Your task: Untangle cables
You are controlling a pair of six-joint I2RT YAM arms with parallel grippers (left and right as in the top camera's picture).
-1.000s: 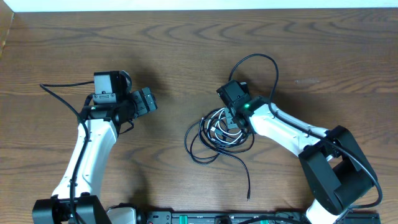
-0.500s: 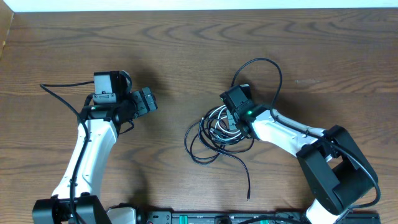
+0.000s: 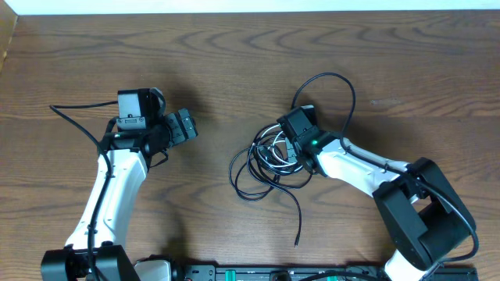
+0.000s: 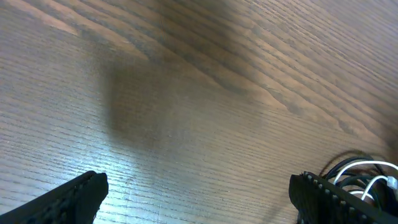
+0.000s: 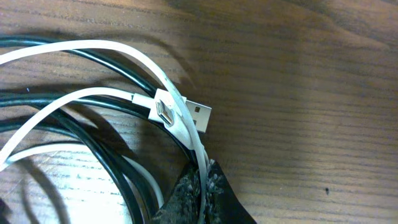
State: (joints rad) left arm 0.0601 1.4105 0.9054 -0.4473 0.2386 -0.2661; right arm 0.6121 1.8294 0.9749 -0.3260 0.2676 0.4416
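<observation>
While the cables [image 3: 266, 165] lie knotted in one heap under the right gripper [image 3: 289, 150] | right fingers pinched shut on the white cable [image 5: 178, 111] | left gripper [image 3: 190, 125] well apart from the right gripper, spread wide, empty | progress: early, no cord separated yet

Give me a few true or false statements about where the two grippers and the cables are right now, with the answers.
1. The left gripper is open above bare table. True.
2. The right gripper is open and clear of the cables. False: it is shut on the white cable.
3. A metal USB plug shows on the white cable. True.
4. Every cable is white. False: the black cables outnumber the one white.
5. The cables lie straight and apart. False: they form one looped tangle.
</observation>
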